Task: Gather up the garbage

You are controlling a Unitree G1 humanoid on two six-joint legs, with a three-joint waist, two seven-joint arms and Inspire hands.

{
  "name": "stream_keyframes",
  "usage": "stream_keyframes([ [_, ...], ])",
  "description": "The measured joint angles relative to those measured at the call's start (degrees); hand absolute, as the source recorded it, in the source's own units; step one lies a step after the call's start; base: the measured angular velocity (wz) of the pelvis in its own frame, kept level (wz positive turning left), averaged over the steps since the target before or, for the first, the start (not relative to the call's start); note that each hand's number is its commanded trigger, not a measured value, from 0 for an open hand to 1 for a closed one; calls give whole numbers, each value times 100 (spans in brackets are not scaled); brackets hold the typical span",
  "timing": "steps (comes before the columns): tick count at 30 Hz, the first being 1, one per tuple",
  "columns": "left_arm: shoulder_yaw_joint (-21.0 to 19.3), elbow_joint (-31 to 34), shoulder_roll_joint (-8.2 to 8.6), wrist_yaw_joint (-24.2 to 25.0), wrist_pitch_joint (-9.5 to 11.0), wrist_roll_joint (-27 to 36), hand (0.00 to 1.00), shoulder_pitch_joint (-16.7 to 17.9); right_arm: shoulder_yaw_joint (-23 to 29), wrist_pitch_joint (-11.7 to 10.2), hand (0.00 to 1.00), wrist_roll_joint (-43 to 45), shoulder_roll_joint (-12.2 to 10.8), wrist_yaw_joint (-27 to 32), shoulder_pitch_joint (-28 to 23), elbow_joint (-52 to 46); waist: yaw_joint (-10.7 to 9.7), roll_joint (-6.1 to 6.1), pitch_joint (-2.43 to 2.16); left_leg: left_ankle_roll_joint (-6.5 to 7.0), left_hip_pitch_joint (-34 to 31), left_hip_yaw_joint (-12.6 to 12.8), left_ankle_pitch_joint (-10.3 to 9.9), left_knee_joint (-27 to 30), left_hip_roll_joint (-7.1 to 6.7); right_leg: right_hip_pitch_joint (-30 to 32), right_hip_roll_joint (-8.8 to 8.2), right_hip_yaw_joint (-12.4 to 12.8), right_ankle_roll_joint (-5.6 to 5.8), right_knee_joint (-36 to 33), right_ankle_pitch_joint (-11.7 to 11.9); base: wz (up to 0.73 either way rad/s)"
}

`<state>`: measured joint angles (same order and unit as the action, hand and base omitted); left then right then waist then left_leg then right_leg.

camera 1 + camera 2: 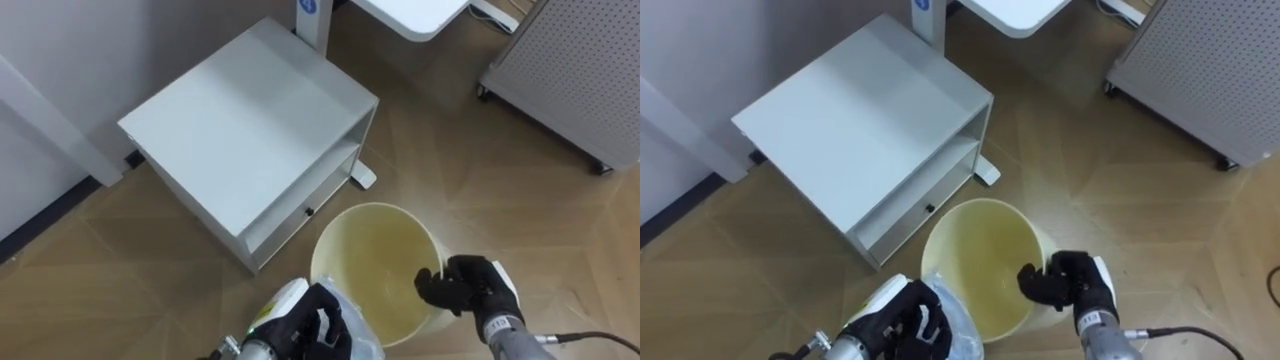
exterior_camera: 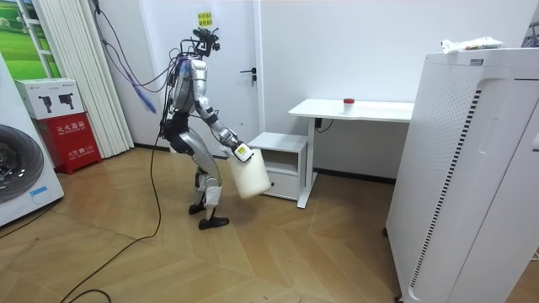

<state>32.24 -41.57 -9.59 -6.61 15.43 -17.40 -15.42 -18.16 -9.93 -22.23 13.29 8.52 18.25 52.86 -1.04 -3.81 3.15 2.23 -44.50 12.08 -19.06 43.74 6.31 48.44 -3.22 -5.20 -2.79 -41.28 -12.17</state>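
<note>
The right hand (image 1: 470, 287) is clamped on the right rim of the pale yellow bin (image 1: 375, 260), fingers curled over the edge; the left hand (image 1: 300, 325) lies against the bin's near-left wall, its grip impossible to tell; the bin hangs near the white cabinet (image 1: 245, 110).

One pale bin (image 1: 378, 262), one white cabinet (image 1: 240, 110), one white desk (image 2: 354, 109), one tall perforated unit (image 2: 472, 168).

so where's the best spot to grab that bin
Probably the rim, from the sides: the bin faces mouth-up, its wall wide and smooth, so the lip is the graspable edge. The right hand curls over the rim's right side; the left hand is at the left wall.
</note>
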Motion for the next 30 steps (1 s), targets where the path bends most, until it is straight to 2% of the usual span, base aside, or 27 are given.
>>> stream_keyframes([
  [4,-4,-3,7,-247,1,-84,100,-3,-128,-5,100,0,-5,-64,-116,6,-2,125,-5,0,-42,4,0,-27,-4,37,3,-1,6,44,24,-1],
  [7,-6,-9,0,-448,2,-88,100,-25,-374,-19,100,-14,-6,-169,-205,7,-21,146,-5,0,-64,21,1,-45,-8,61,-85,-164,-4,47,24,0],
  [10,-42,-9,1,-621,6,-90,100,-27,-528,-81,100,-19,-7,-263,-383,4,-25,159,-10,0,-100,-1,0,-32,-3,68,-90,-206,-8,58,27,3],
  [16,-72,-9,30,-916,12,-88,100,-23,-539,-256,100,-18,-27,-365,-617,14,-22,195,-31,1,-88,-45,1,6,-10,19,-107,-275,-8,57,27,3],
  [17,-72,-9,37,-940,13,-88,60,-20,-540,-257,100,-18,-33,-368,-644,14,-22,202,-35,1,-80,-49,1,7,-10,8,-107,-277,-8,57,27,0],
  [18,-73,-5,57,-976,15,-86,36,-20,-539,-262,100,-19,-37,-369,-685,14,-23,218,-45,2,-75,-52,1,12,-12,3,-110,-279,-11,54,29,0],
  [19,-73,-5,82,-1034,16,-73,0,-17,-536,-282,100,-23,-37,-369,-712,11,-24,228,-51,4,-70,-49,2,12,-13,0,-113,-279,-15,53,32,0],
  [24,-75,35,123,-1079,76,-64,0,-18,-532,-299,100,-29,-35,-370,-772,5,-39,235,-57,5,-33,-49,4,12,-5,-32,-109,-274,-20,54,36,0],
  [30,-67,42,128,-1074,86,-19,0,-18,-530,-296,100,6,-63,-398,-798,-35,-146,225,-62,5,-30,-43,4,24,-13,-34,-121,-260,-20,33,36,0],
])
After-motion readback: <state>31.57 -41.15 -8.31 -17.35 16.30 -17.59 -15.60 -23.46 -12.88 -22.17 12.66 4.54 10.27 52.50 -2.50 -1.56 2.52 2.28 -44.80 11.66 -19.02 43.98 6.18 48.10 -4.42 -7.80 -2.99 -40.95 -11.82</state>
